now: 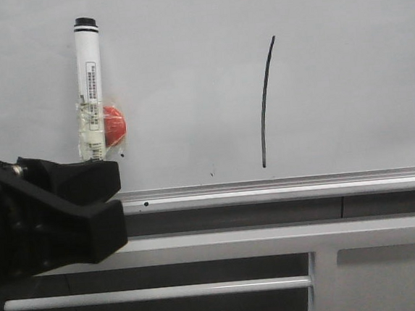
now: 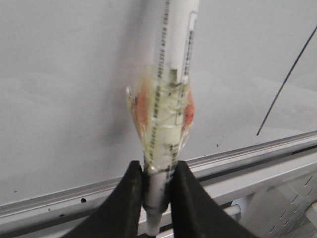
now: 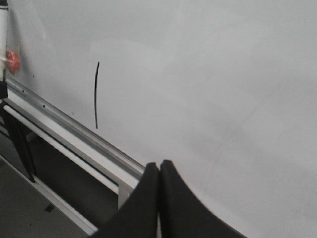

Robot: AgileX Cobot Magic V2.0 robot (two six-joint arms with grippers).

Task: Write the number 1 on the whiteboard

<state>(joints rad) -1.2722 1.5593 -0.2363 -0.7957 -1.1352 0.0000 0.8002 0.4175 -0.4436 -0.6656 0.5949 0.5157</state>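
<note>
Front view: number 1 [image 1: 265,101] on whiteboard [image 1: 344,56]; left end effector [image 2: 157,191] grasps marker [image 2: 171,99], label unreadable.

Three cameras, one whiteboard [image 1: 185,70].

We look forward at the board from the front view, close in. Our left wrist view sits tight behind the left hand [image 2: 157,191], facing the board; our right wrist view looks along it from farther off. All three share the number 1 [image 1: 267,103] and the silver rail [image 1: 283,187].

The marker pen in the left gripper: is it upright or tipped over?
Upright. The marker pen stands nearly vertical against the whiteboard, black end up, its lower end clamped between the left gripper fingers.
</note>
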